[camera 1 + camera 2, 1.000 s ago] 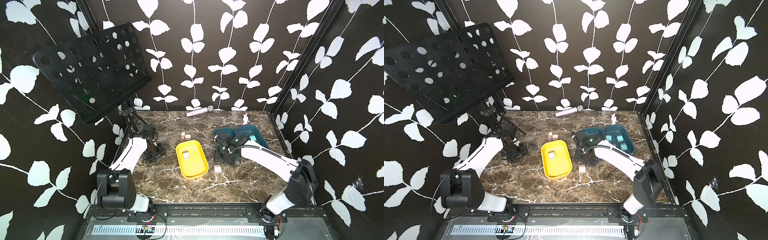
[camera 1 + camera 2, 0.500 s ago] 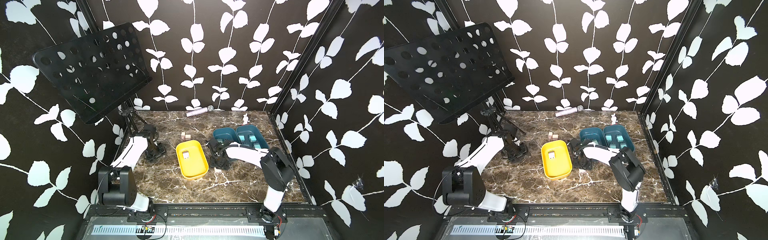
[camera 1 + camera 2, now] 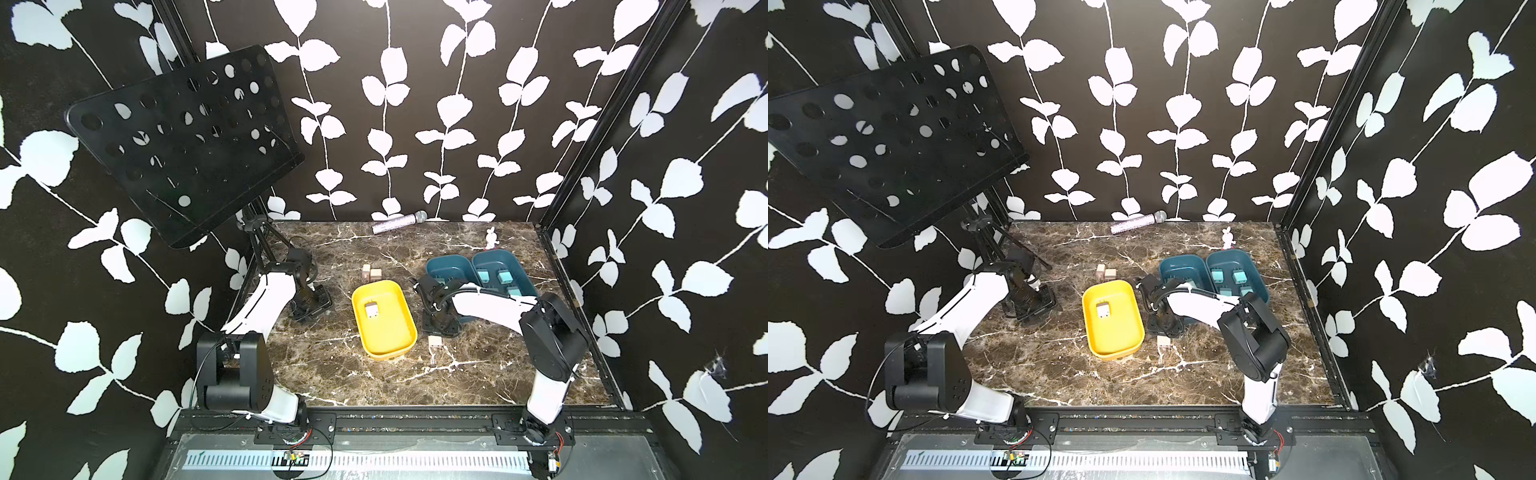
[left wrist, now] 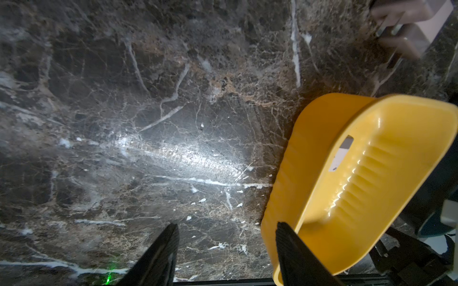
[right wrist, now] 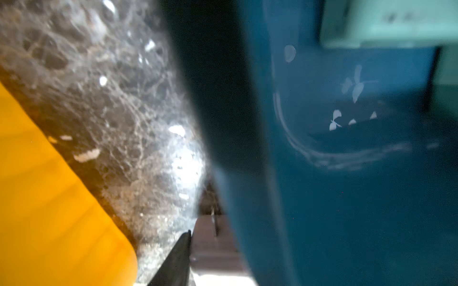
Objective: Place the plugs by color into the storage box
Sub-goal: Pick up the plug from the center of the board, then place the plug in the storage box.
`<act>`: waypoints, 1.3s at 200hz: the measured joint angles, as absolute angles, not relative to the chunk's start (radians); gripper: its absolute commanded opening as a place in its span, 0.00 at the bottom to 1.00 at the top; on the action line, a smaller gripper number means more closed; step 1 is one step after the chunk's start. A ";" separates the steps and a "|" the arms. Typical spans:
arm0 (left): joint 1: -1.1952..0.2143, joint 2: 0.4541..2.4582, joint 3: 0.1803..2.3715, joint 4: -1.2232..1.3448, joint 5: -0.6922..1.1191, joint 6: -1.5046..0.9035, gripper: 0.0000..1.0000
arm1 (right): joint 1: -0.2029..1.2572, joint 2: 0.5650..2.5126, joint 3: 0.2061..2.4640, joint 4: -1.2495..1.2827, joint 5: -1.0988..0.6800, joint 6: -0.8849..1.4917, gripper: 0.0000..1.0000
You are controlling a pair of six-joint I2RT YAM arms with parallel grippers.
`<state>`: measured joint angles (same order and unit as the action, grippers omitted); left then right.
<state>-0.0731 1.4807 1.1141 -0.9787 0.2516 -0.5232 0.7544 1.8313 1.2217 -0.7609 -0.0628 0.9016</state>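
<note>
My right gripper (image 3: 437, 330) is down at the table between the yellow storage box (image 3: 388, 338) and the dark blue storage box (image 3: 446, 266). It is shut on a pinkish-beige plug (image 5: 213, 247); only one of its fingers (image 5: 177, 260) shows, pressed against the plug. Another pinkish-beige plug (image 3: 371, 309) lies in the yellow box. Two more (image 3: 371, 273) sit on the marble behind it. Light blue plugs (image 3: 505, 276) lie in the second blue box (image 3: 496, 255). My left gripper (image 4: 226, 237) hangs open and holds nothing, beside the yellow box (image 4: 319, 148).
A black music stand (image 3: 183, 145) on a tripod (image 3: 262, 245) overhangs the back left corner. A microphone (image 3: 399, 222) lies along the back wall, and a small rabbit toy (image 3: 491, 239) stands behind the blue boxes. Patterned walls close in three sides.
My right arm swung from the blue box's front down to the table between the boxes, and its jaws closed on the pinkish-beige plug. The left arm stayed put.
</note>
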 measured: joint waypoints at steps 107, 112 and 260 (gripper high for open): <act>-0.073 1.488 1.114 -0.966 0.255 -0.524 0.64 | 0.829 1.824 1.645 -0.997 -0.039 0.879 0.35; -0.073 1.488 1.114 -0.966 0.255 -0.524 0.64 | 0.836 1.847 1.700 -1.008 -0.039 0.871 0.35; -0.073 1.470 1.113 -0.975 0.251 -0.523 0.64 | 0.843 2.448 2.304 -1.144 -0.032 0.706 0.36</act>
<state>-0.0731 1.4696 1.1133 -0.9749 0.2512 -0.5228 0.8429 2.4481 2.3043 -1.1442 -0.0322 0.7063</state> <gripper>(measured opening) 0.643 0.414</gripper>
